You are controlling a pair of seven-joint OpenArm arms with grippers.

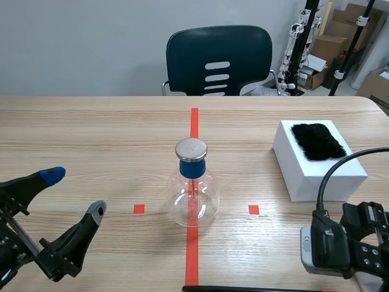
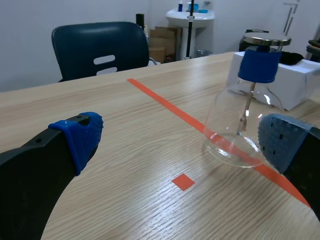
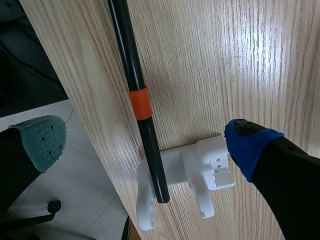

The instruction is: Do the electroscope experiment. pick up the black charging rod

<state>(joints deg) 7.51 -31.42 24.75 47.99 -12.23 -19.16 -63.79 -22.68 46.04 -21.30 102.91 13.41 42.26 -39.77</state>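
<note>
Lying between spread fingers of right tool (image 3: 144, 142); black charging rod (image 3: 131, 65)

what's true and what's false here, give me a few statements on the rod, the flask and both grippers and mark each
1. The black rod carries an orange band. True.
2. The right gripper is shut on the rod. False: its fingers stand apart, one on each side of the rod, touching nothing.
3. The glass flask stands on the red tape line. True.
4. The black fur lies on bare wood. False: it lies on top of the white box.
5. The left gripper holds the flask. False: it is open, with the flask ahead of it.
</note>
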